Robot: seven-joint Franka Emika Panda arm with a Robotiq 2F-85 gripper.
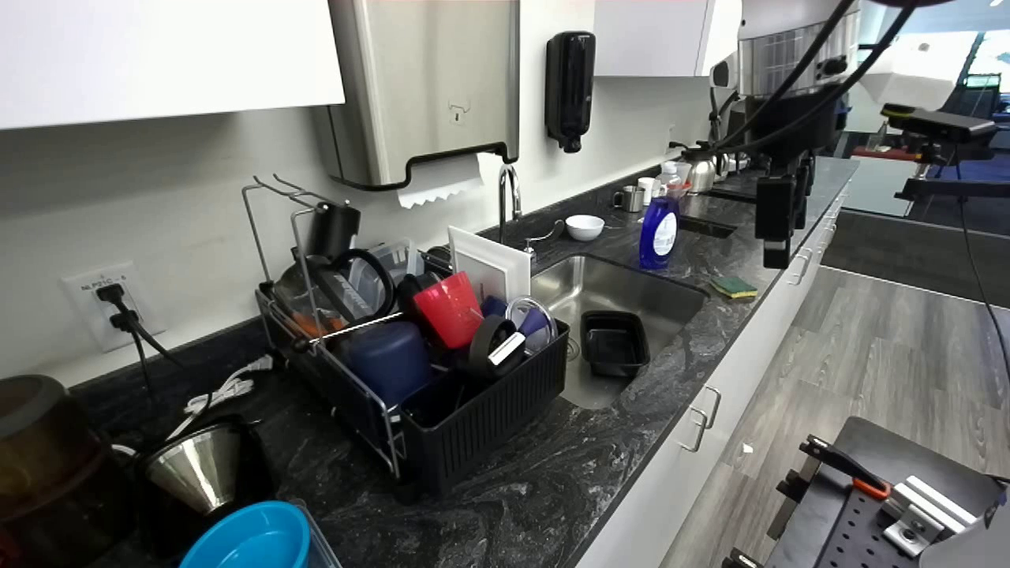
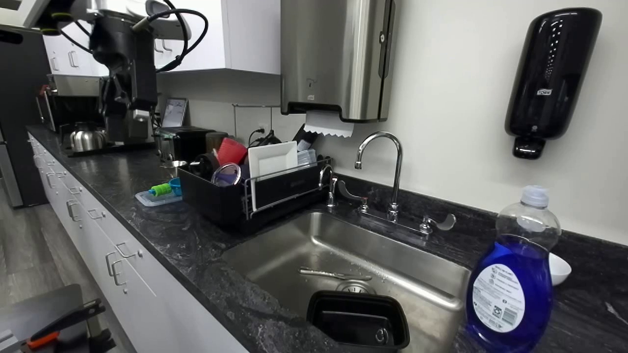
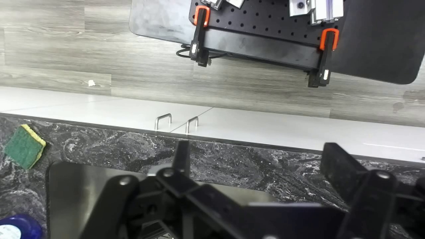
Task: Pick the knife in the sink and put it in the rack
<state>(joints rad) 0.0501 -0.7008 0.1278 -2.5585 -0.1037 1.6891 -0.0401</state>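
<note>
Wrist view: hand [image 3: 256,149] spread wide; in an exterior view, knife [image 2: 336,275] lying in sink [image 2: 378,252].

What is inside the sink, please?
The sink holds a knife and a black container, with the drain partly visible beside the container. Whatever is under the container cannot be seen.
</note>
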